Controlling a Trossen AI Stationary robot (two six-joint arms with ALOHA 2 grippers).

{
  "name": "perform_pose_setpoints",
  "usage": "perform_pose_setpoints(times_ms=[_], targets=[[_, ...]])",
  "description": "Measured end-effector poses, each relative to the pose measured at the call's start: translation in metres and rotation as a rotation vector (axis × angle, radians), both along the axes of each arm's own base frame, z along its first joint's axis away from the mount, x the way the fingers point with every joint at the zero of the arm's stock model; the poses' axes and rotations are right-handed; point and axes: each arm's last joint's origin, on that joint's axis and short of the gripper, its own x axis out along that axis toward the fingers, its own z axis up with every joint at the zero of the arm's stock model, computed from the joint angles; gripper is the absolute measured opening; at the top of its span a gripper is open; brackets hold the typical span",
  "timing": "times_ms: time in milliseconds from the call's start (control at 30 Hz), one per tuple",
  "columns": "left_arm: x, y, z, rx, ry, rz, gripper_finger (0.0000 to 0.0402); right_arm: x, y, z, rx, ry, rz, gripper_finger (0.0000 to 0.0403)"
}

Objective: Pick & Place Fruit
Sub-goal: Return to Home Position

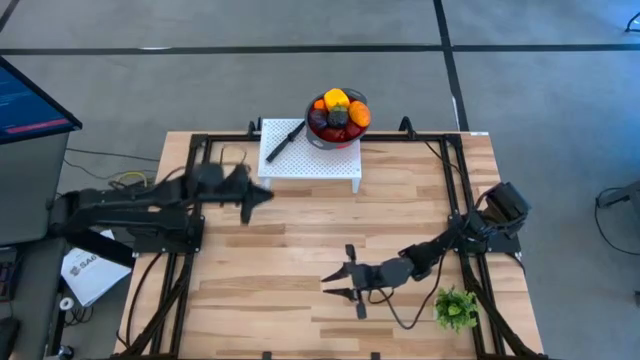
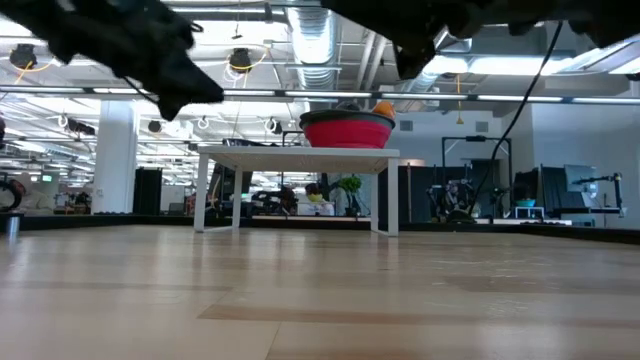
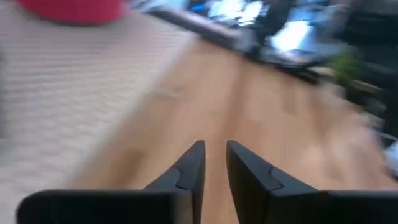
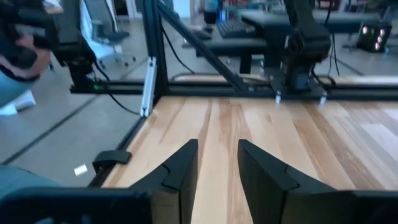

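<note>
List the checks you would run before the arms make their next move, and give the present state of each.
1. Fruit sits in the red strainer bowl, none loose on the table: ok.
2. Black knife lies on the white shelf: ok.
3. Left end effector nearly closed, empty, near the shelf's left end: ok.
4. Right end effector open, empty, over the table's front middle: ok.
5. Plant sprig apart from the right end effector: ok.
</note>
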Motion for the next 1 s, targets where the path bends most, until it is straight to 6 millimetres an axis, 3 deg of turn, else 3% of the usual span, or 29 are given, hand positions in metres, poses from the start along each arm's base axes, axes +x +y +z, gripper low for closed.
perform_pose_setpoints(times_ms=[167,300,700,1000], targets=[[-0.019,-0.038,-0.019,0.032,-0.191,-0.201,0.0037,-0.013,-0.006,-0.007,0.028,-0.078,0.005,0.0108],[-0.035,-0.050,-0.027,0.096,-0.290,-0.245,0.0025,-0.013,-0.014,-0.008,0.081,-0.095,-0.019,0.0108],[-0.072,-0.051,-0.028,0.235,-0.547,-0.304,0.0004,-0.010,-0.020,-0.009,0.112,-0.083,-0.043,0.0108],[-0.077,-0.046,-0.042,0.278,-0.555,-0.259,0.0006,-0.010,-0.020,-0.009,0.116,-0.078,-0.044,0.0108]])
